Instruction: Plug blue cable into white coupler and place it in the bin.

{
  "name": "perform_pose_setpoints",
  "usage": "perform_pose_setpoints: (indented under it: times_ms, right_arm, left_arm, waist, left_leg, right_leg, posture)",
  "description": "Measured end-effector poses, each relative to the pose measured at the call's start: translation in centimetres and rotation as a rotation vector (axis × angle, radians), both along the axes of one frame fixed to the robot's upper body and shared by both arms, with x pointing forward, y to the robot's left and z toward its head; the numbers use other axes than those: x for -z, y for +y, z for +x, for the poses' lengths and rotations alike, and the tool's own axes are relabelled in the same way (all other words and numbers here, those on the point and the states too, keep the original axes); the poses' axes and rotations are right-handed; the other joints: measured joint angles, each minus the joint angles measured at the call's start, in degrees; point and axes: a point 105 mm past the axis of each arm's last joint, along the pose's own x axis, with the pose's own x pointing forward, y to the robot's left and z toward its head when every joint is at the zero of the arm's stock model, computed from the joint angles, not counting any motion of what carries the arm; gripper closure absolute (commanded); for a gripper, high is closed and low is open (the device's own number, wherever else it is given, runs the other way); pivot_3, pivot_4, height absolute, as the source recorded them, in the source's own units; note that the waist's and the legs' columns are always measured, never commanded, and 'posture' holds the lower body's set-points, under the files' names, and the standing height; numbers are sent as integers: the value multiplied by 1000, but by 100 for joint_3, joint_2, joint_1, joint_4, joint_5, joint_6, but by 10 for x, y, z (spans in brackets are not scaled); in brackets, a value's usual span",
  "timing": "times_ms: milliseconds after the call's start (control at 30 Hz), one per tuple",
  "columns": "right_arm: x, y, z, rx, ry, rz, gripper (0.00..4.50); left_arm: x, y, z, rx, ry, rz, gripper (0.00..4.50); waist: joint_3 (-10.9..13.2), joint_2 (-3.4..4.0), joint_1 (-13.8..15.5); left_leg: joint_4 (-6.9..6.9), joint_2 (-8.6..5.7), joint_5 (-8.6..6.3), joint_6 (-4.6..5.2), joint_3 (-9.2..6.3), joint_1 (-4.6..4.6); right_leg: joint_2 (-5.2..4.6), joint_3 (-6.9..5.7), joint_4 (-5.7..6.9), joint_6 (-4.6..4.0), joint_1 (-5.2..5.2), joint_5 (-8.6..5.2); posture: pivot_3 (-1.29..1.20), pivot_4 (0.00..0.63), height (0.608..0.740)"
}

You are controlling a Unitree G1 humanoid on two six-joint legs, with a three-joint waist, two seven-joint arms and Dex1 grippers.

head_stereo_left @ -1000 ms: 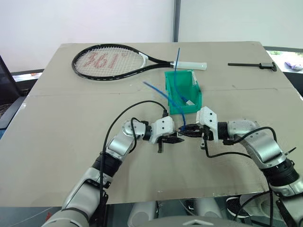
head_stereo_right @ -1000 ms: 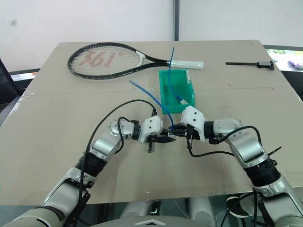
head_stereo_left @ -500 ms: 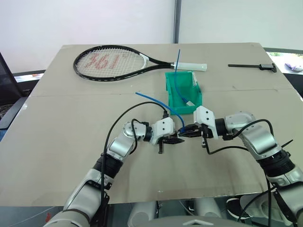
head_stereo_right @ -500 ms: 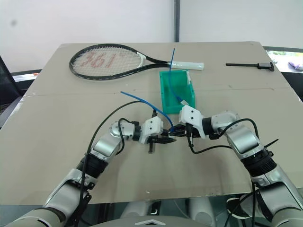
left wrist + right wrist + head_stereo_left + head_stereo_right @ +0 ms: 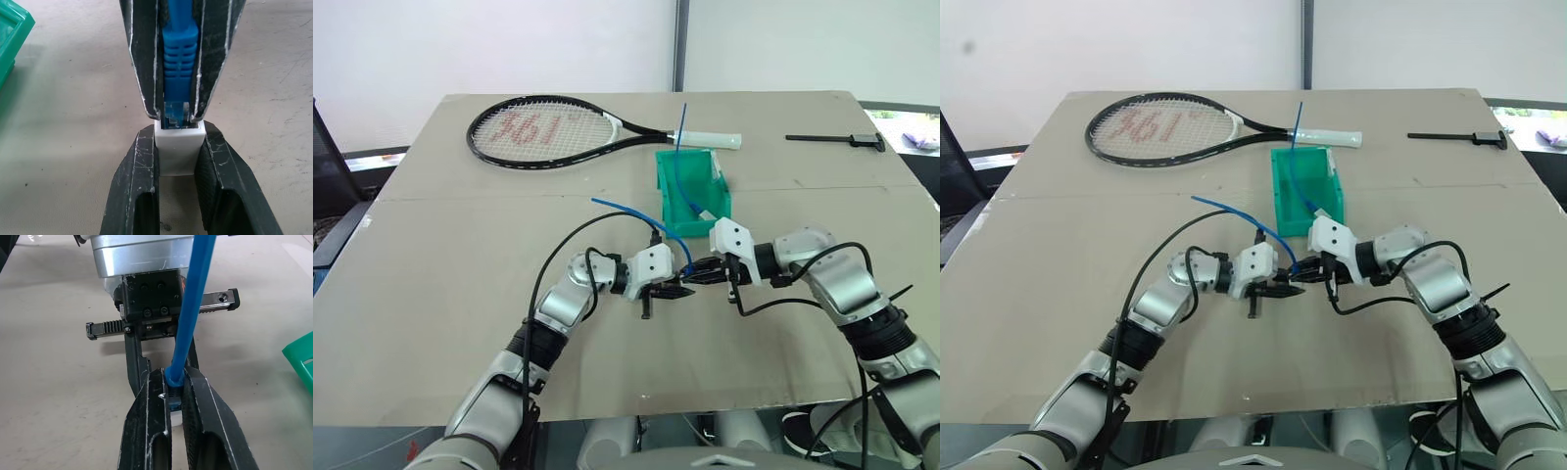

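Blue cable point(image 5: 179, 73) plug (tip hidden) seemingly enters white coupler point(image 5: 178, 149), each tool clamping one.

Robot test lab: cardboard-covered table point(image 5: 460, 294), plain white partition walls point(image 5: 489, 44), stray tennis racket point(image 5: 558, 130).

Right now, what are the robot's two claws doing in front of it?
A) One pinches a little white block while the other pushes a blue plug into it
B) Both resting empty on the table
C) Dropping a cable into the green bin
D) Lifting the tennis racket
A: the left gripper is shut on the white coupler, and the right gripper pinches the blue cable with its clear plug at the socket.
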Motion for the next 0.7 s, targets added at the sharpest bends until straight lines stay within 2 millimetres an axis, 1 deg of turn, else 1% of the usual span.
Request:
perform_pose_setpoints:
  times_ms: [67,133,167,200,233,267,300,367,400,433,467,500,533,567,600,667,700]
  right_arm:
    - [4,2,1,2,-55,11,4500]
    - [8,7,2,22,-86,55,4500]
    - [7,9,4,44,-90,91,4500]
    - [8,7,6,93,-75,138,3803]
    - [12,5,7,124,-55,153,3369]
    - [11,3,7,136,-57,163,2967]
    - [8,1,7,151,-61,179,2694]
    - [-7,-6,3,196,-80,245,1765]
    - [-27,-12,-1,226,-121,310,1280]
    - [-43,-17,-5,240,-158,352,1280]
    - [-55,-20,-8,251,-185,381,1280]
    - [-70,-27,-18,275,-228,419,1280]
    - [-77,-31,-25,291,-246,437,1280]
    - [-80,-37,-36,329,-272,436,1280]
    - [-79,-41,-43,360,-283,426,1280]
    - [-67,-49,-56,441,-259,387,1280]
    - [-65,-54,-60,487,-263,376,1280]
  left_arm:
    - [2,1,0,-9,8,6,4123]
    - [3,5,2,-27,16,6,4123]
    - [3,6,2,-38,20,6,4123]
    - [3,8,3,-51,29,-2,4123]
    - [3,7,2,-51,32,-4,4123]
    - [3,7,1,-54,35,-12,4123]
    - [2,6,0,-53,42,-18,4123]
    - [-8,1,-5,-31,50,-59,4123]
    - [-17,1,-7,-23,49,-84,4123]
    - [-22,3,-7,-30,55,-95,4123]
    - [-25,4,-7,-37,62,-102,4123]
    - [-32,6,-6,-54,79,-125,4123]
    - [-39,8,-5,-74,90,-146,4123]
    - [-47,10,-2,-108,103,-168,4123]
    - [-54,10,1,-131,111,-182,4123]
    - [-73,15,9,-198,113,-213,4123]
    - [-82,15,14,-225,123,-217,4123]
  waist:
    - [-33,-5,-10]
    - [-39,-12,-74]
    - [-38,-12,-99]
    - [-34,-10,-112]
    - [-25,-4,-104]
    - [-14,10,-98]
    - [-8,17,-91]
    - [0,17,-57]
    - [0,18,-46]
    - [0,18,-47]
    - [0,19,-45]
    - [0,18,-33]
    - [0,18,-27]
    - [1,18,-2]
    - [1,18,38]
    - [2,16,70]
    - [3,18,69]
  left_leg:
    - [-6,0,0,0,0,16]
    - [-16,7,-1,0,8,62]
    - [-20,11,-1,0,12,78]
    - [-19,17,-1,0,12,85]
    - [-17,19,0,0,9,83]
    - [-16,19,0,-1,10,80]
    - [-16,18,0,-1,11,75]
    - [-13,16,1,-2,2,19]
    - [-6,13,2,-4,1,-29]
    - [-4,11,3,-5,2,-40]
    - [-5,8,3,-5,2,-42]
    - [-11,7,1,-5,-4,-47]
    - [-14,6,0,-5,-10,-52]
    - [-17,1,-1,-4,-15,-58]
    - [-18,-1,-1,-3,-19,-63]
    - [-12,-9,-2,-3,-22,-69]
    - [-8,-15,-2,-2,-18,-68]
  right_leg:
    - [1,0,-1,1,13,-2]
    - [4,5,-3,2,47,-27]
    - [6,10,-2,2,56,-29]
    - [10,12,1,2,60,-29]
    - [11,10,3,0,59,-28]
    - [11,12,4,-1,54,-27]
    - [10,12,5,-1,51,-27]
    - [9,7,6,-1,7,0]
    - [8,8,8,-4,-38,4]
    - [7,9,8,-4,-49,5]
    - [4,9,6,-3,-49,5]
    - [-1,5,0,-2,-52,3]
    - [-1,0,-5,0,-53,1]
    - [-6,-4,-9,4,-57,-2]
    - [-7,-7,-10,8,-57,-6]
    - [-10,-12,-10,12,-58,-7]
    - [-14,-7,-7,14,-57,-9]
  posture:
    - [0,150,740]
    - [0,150,740]
    - [0,150,740]
    - [0,150,740]
    - [0,150,740]
    - [0,150,740]
    - [0,150,740]
    - [0,150,740]
    - [0,150,740]
    - [0,150,740]
    - [0,150,740]
    - [0,150,740]
    - [0,150,740]
    - [0,150,740]
    - [0,150,740]
    - [0,150,740]
    - [0,150,740]
